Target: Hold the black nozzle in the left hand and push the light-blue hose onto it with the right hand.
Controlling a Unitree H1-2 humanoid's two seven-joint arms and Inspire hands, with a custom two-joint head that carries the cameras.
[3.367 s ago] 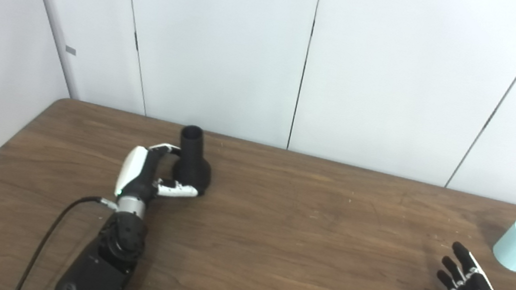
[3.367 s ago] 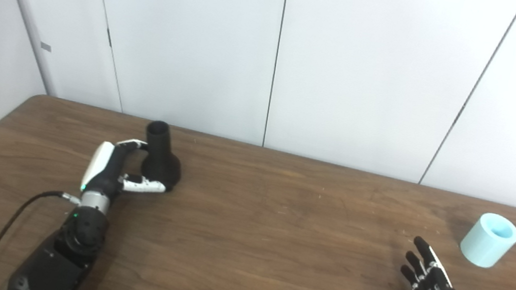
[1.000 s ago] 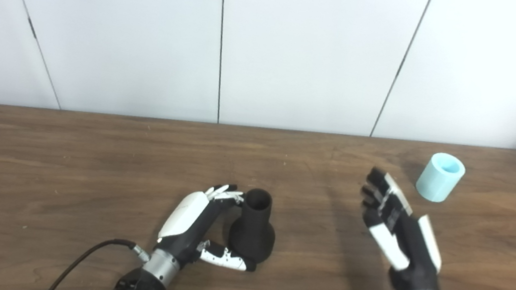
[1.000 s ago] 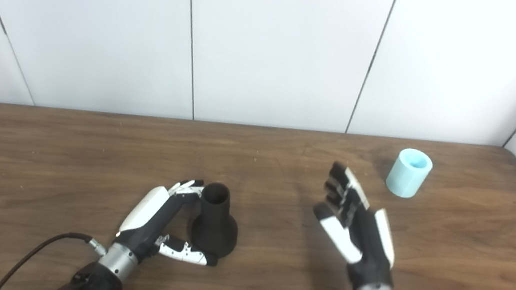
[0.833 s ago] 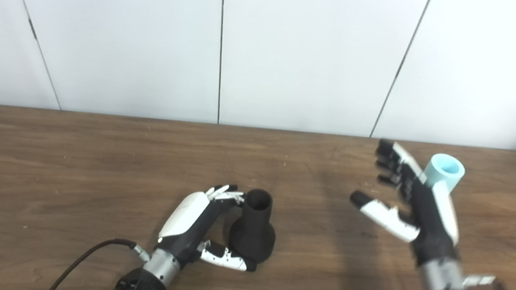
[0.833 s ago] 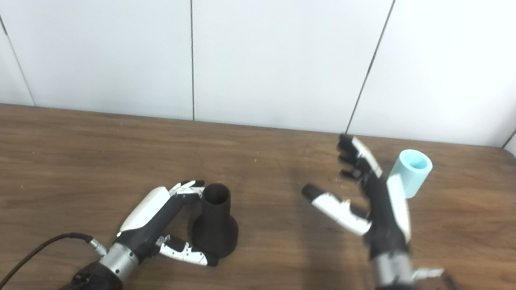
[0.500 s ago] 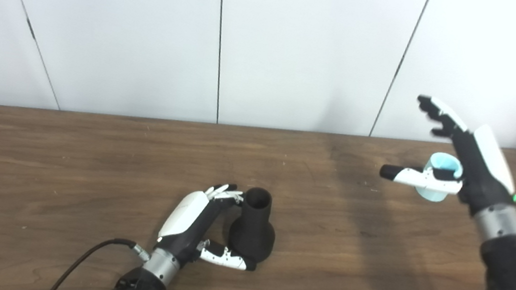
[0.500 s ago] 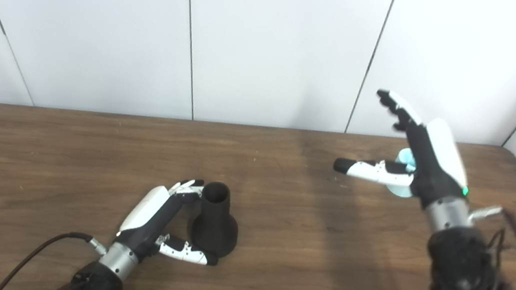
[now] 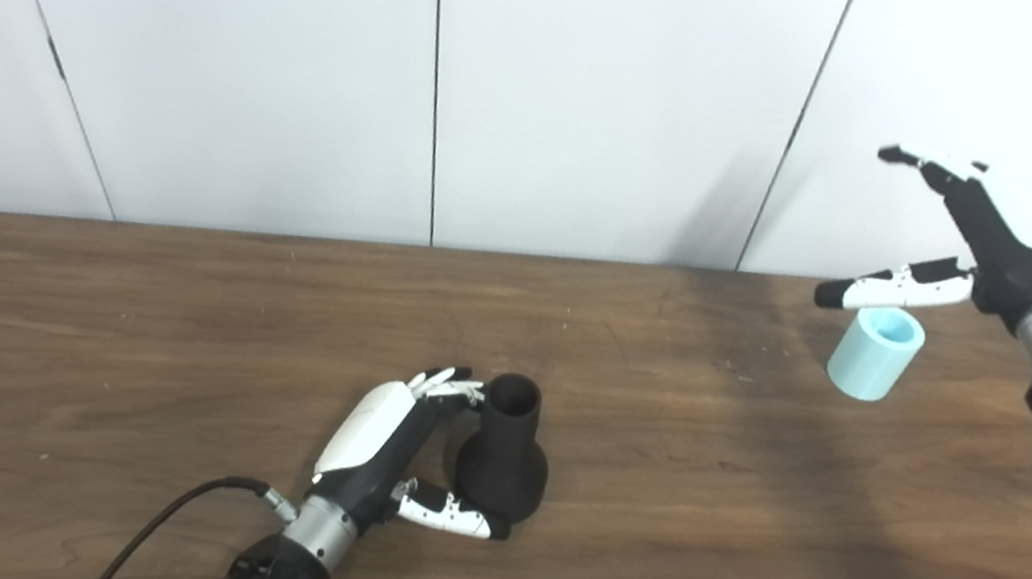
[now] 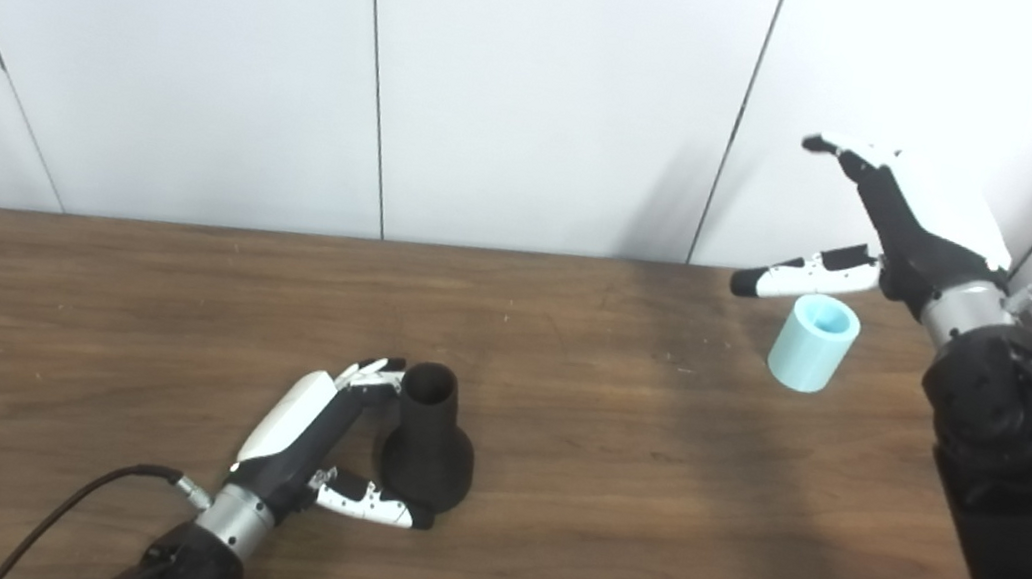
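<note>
The black nozzle (image 9: 503,454) stands upright on the wooden table (image 9: 169,312), wide base down, near the front middle. My left hand (image 9: 393,444) cups it from the left, fingertips on its neck and the thumb against the front of its base. The light-blue hose (image 9: 874,353), a short tube, stands open end up at the far right of the table. My right hand (image 9: 973,238) hovers in the air above and just behind it, open, fingers spread and thumb pointing left. It does not touch the hose.
White wall panels (image 9: 605,90) stand right behind the table's far edge. A black cable (image 9: 160,522) runs from my left wrist to the front edge. The table's right edge lies close to the hose.
My right hand has risen from the table and swung back and right, ending above the hose, still open. Left hand and nozzle have moved right and toward the front. Hose has not moved.
</note>
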